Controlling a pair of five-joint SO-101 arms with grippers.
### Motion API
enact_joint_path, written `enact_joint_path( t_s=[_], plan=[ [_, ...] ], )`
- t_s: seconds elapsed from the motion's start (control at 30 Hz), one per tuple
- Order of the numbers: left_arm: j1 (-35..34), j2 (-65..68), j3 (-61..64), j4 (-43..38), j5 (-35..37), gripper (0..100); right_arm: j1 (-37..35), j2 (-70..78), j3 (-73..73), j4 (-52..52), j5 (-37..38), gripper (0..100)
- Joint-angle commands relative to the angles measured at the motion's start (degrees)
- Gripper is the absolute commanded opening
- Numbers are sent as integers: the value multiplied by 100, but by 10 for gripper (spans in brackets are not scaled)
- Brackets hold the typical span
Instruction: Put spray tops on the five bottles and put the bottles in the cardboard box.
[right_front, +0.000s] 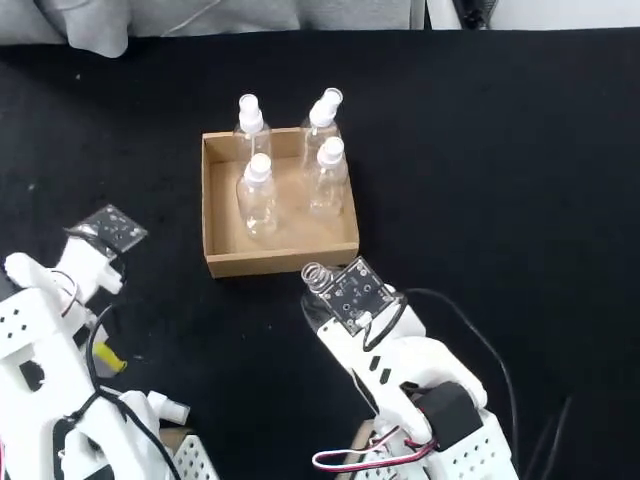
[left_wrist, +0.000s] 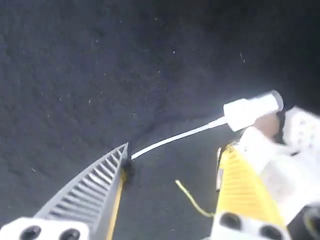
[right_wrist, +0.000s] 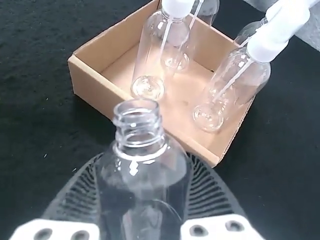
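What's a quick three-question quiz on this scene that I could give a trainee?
1. How many bottles stand in the cardboard box?
2. True or false: the bottle held in the right fingers is already capped.
3. Where is the loose spray top? A) in the box; B) outside the box, by the left fingers; C) on the held bottle.

Key: 1) four; 2) false, its neck is bare; 3) B.
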Motion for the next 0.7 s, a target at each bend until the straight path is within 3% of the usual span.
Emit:
enact_joint_path(
  t_s=[0.0,0.47,0.67],
  plan=[
    [-57,-26,-48,70,-835,267,176,-110,-31,-185,-9,11],
    [-75,-53,1174,-26,-2251,266,176,-110,-31,-176,-9,11],
    [-110,-53,2158,-1248,-2295,266,176,-110,-31,-176,0,11]
  ],
)
